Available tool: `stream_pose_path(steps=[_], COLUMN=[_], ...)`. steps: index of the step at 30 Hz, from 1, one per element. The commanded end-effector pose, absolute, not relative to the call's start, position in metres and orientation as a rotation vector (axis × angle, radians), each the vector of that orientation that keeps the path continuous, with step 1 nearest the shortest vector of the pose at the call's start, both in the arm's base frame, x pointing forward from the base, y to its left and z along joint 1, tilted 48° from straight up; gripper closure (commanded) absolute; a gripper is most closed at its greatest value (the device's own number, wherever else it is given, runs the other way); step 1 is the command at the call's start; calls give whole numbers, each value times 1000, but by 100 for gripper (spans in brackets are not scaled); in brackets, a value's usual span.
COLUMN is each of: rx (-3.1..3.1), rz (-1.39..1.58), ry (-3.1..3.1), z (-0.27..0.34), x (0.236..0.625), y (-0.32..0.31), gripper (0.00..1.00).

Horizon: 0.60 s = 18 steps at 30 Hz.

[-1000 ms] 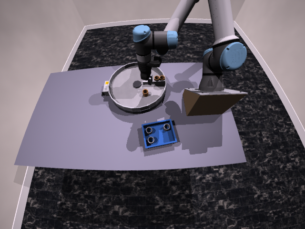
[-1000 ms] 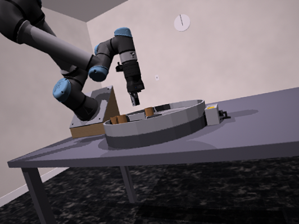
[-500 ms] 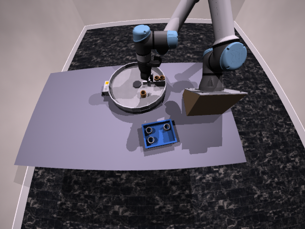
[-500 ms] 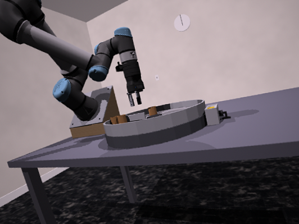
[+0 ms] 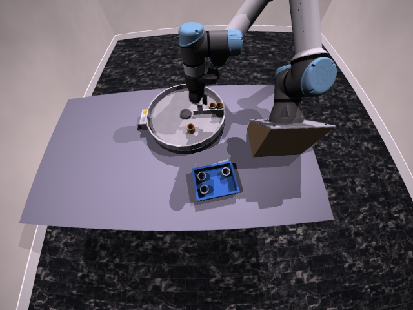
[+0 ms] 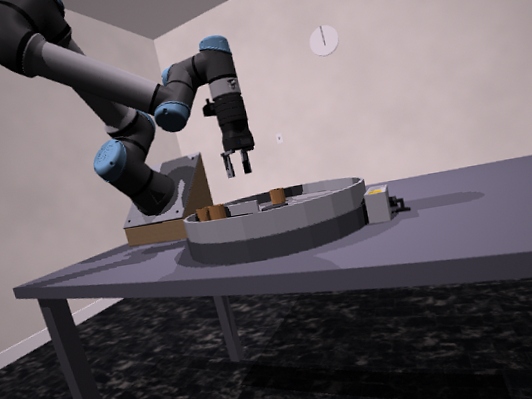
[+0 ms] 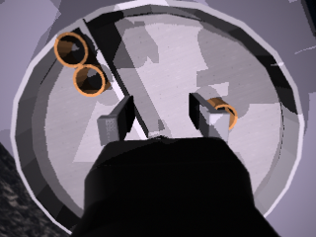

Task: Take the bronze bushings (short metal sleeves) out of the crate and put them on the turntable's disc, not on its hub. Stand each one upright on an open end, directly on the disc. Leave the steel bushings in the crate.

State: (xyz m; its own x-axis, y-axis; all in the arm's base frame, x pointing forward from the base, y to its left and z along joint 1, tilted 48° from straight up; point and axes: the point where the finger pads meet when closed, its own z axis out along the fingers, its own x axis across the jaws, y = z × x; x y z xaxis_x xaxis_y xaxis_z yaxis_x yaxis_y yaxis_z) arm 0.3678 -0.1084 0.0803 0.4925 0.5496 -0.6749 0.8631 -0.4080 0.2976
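The turntable [image 5: 186, 143] [image 6: 275, 221] stands at the back of the table, with a dark hub [image 5: 185, 113] in the middle of its grey disc [image 5: 164, 116] [image 7: 168, 54]. Three bronze bushings stand upright on the disc. Two of them [image 5: 211, 105] [image 5: 219, 104] [image 6: 202, 214] [image 6: 216, 210] [image 7: 72, 47] [image 7: 89, 80] stand side by side at the rim. The third bushing [image 5: 190, 126] [image 6: 277, 196] [image 7: 231, 115] stands alone. My gripper [image 5: 199, 105] [image 6: 237, 169] [image 7: 161, 106] is open and empty, raised above the disc beside the hub. The blue crate [image 5: 195, 186] holds three steel bushings [image 5: 201, 175] [image 5: 226, 171] [image 5: 204, 188].
A flat bar [image 5: 208, 112] [image 7: 133, 79] lies across the disc from the hub toward the rim, under my gripper. A small control box [image 5: 143, 119] [image 6: 377, 203] sits against the turntable's side. The arm's wedge-shaped base [image 5: 283, 140] stands to the right of the turntable.
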Motion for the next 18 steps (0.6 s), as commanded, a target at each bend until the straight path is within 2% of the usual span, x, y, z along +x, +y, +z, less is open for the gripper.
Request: stream_pose_path(steps=[1, 18], rx=[2115, 2115], rz=[-650, -651], ry=[1151, 1152], z=[96, 119], x=[371, 375], y=[-92, -67], gripper=[0, 0])
